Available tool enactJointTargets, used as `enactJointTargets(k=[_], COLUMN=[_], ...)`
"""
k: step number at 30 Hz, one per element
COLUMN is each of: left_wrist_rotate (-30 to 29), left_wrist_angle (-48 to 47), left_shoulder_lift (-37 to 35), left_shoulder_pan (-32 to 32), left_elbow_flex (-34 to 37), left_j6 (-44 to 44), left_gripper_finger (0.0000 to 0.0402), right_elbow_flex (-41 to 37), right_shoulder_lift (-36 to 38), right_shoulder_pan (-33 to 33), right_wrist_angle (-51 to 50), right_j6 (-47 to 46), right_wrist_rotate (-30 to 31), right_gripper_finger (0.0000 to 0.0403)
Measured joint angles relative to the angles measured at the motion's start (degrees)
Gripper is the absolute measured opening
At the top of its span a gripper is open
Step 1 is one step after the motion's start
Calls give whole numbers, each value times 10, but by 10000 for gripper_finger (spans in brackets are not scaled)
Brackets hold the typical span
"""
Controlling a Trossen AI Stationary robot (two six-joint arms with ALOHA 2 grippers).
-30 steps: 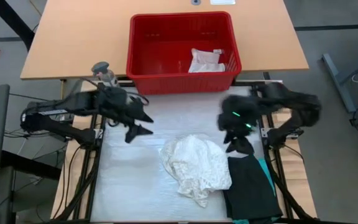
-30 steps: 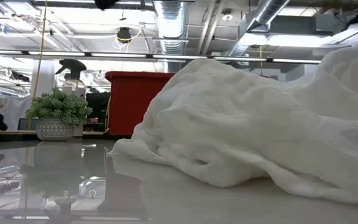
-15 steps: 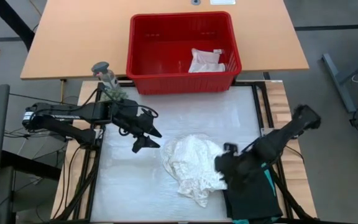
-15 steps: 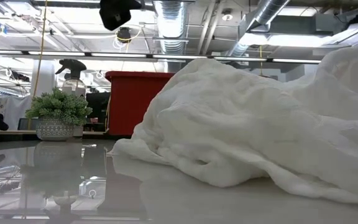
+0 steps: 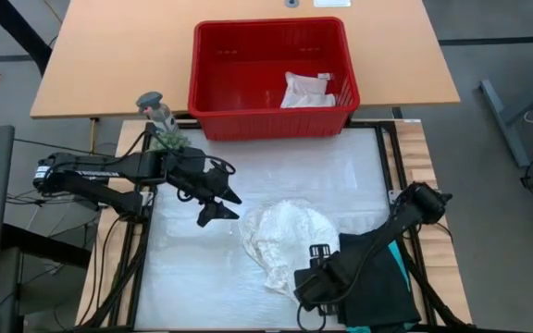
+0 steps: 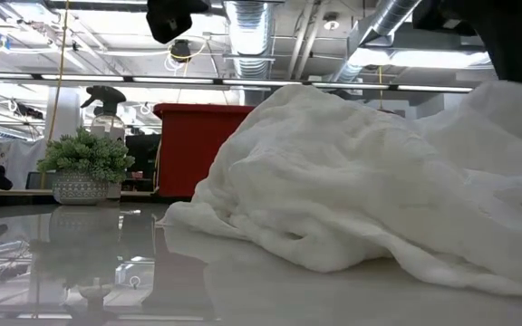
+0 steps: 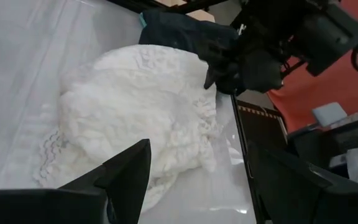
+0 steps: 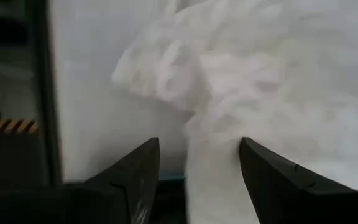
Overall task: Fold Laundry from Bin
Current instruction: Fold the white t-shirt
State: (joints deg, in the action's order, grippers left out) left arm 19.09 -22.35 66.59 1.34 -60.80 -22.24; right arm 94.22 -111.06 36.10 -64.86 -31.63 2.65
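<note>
On the white table (image 5: 192,277), both grippers' jaws stand released beside the lacy top (image 5: 280,236).

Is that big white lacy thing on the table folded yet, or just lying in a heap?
Still a heap. The white lacy top lies crumpled and bunched on the table, with rumpled folds and no flat, straight edges.

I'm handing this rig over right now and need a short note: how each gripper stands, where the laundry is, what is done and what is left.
Left gripper: open, empty, above the table beside the white lacy top.
Right gripper: open, low at the near edge of the top, holding nothing.
Black garment: near right corner, a teal garment showing at its edge.
Small white cloth: in the red bin.
Done: three garments out of the bin.
Left: fold the crumpled top, then fetch the cloth.
</note>
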Motion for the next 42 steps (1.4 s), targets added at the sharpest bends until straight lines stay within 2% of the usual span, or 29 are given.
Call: enactJointTargets(k=[2, 4, 8, 10, 11, 16, 21, 27, 30, 33, 36, 42], left_wrist_rotate=[-1, -3, -3, -3, -3, 0, 0, 0, -2, -6, -36, -95], left_wrist_angle=[0, 0, 0, 0, 0, 0, 0, 12, 55, 116, 165, 256], left_shoulder_lift=[0, 0, 0, 0, 0, 0, -1, -1, -1, 0, 10, 38], left_shoulder_pan=[0, 0, 0, 0, 0, 0, 0, 0, 0, 0, 0, 0], left_elbow_flex=[0, 0, 0, 0, 0, 0, 0, 0, 0, 0, -2, -1], left_j6=[-2, -5, -9, -10, -10, -11, -10, -3, 5, 15, 63, 162], left_gripper_finger=[255, 255, 255, 255, 255, 255, 255, 255, 255, 255, 255, 255], right_elbow_flex=[1, 1, -11, -15, -15, 29, 103, 181, 218, 239, 251, 252], right_shoulder_lift=[1, 2, 2, 2, 4, 24, 89, 178, 213, 241, 259, 255], right_shoulder_pan=[-2, -10, -25, -35, -41, -83, -134, -177, -206, -234, -265, -321], right_wrist_angle=[-7, -29, -50, -56, -58, -86, -100, -96, -48, 31, 101, 138], right_j6=[-21, -38, -26, -14, 0, 49, 59, 74, 91, 142, 188, 221], right_wrist_rotate=[37, 64, 65, 45, 30, 1, 20, 147, 184, 191, 191, 187], right_gripper_finger=[233, 204, 105, 39, 24, 17, 17, 17, 17, 17, 17, 16])
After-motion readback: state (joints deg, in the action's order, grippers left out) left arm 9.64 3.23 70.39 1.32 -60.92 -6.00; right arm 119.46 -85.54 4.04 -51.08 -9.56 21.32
